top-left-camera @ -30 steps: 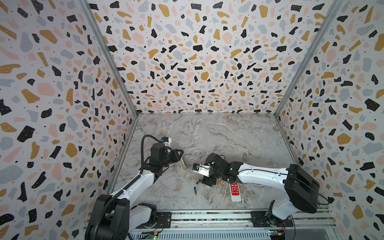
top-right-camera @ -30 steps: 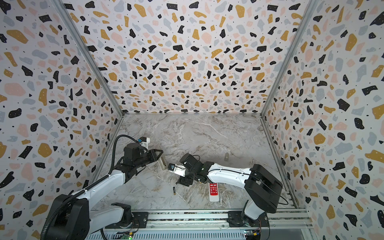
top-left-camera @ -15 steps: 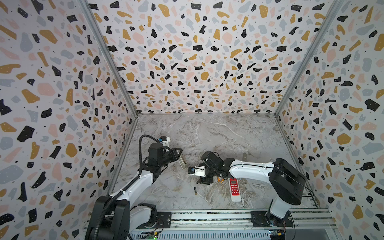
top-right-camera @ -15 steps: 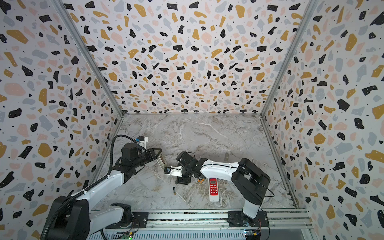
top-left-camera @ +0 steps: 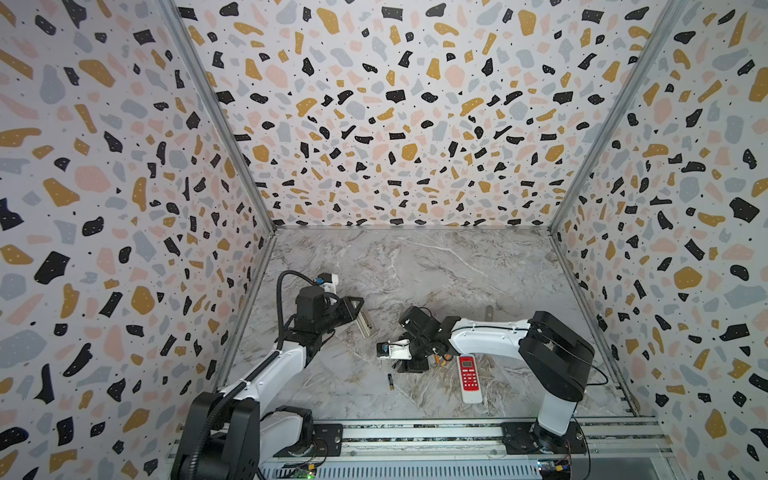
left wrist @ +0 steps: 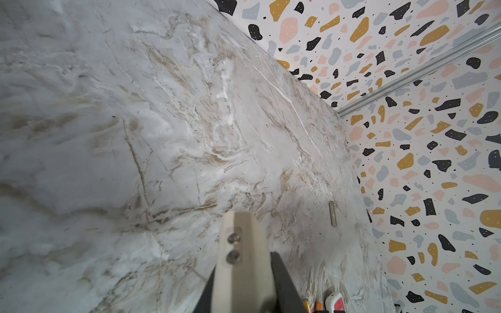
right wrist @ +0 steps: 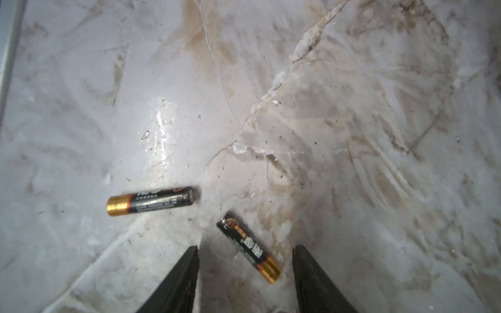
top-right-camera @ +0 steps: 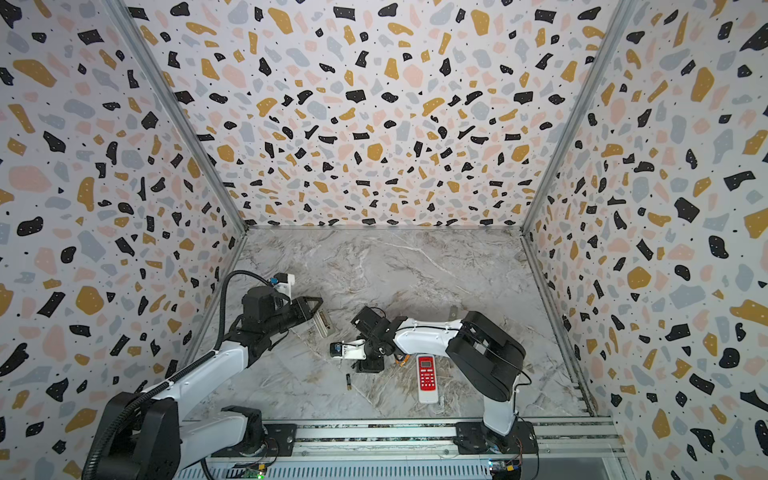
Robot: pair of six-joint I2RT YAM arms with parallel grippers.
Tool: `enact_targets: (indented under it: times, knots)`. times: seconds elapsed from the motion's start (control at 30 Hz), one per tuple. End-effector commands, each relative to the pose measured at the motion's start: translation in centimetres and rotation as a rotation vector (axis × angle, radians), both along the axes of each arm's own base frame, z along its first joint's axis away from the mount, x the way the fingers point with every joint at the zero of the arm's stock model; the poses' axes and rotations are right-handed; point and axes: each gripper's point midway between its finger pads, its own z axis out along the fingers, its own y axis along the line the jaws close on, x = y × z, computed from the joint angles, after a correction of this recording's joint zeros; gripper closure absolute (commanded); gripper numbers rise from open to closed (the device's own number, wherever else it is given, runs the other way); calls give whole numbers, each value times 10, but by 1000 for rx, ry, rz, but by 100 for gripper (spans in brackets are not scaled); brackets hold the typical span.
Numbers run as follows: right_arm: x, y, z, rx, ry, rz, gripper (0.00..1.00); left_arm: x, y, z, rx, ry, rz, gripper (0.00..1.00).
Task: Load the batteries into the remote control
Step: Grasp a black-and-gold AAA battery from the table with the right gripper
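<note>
In a top view the left end effector is clenched on a beige remote; a red remote lies on the counter at 4 o'clock from it. In the right wrist view the right end effector is released, jaws either side of a black battery.

Black, gold-ended batteries are shown on the grey, brown-veined marble worktop; one remote is coloured red-and-white.

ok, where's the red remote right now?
In both top views the red remote lies face up on the marble floor, front right of centre, just right of the right end effector, with the orange batteries to its left.
</note>
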Motion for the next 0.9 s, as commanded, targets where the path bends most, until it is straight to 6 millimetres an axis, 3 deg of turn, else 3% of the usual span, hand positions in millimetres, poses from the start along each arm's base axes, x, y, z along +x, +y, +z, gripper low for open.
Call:
enact_targets:
  times: [0.0,0.47,0.73,0.87]
  knots:
    - [2,6,7,9,3,23,46,3,-1,8,-24,-44,-3,100]
    - [3,-5,-8,-57,7,10,72,2,-1,9,-37,-57,1,100]
    - [-3,-15,-8,-49,20,-23,91,-1,-9,27,-122,-124,-33,100]
    - [-3,-17,3,-2,14,-63,100,-3,-12,37,-156,-163,-46,100]
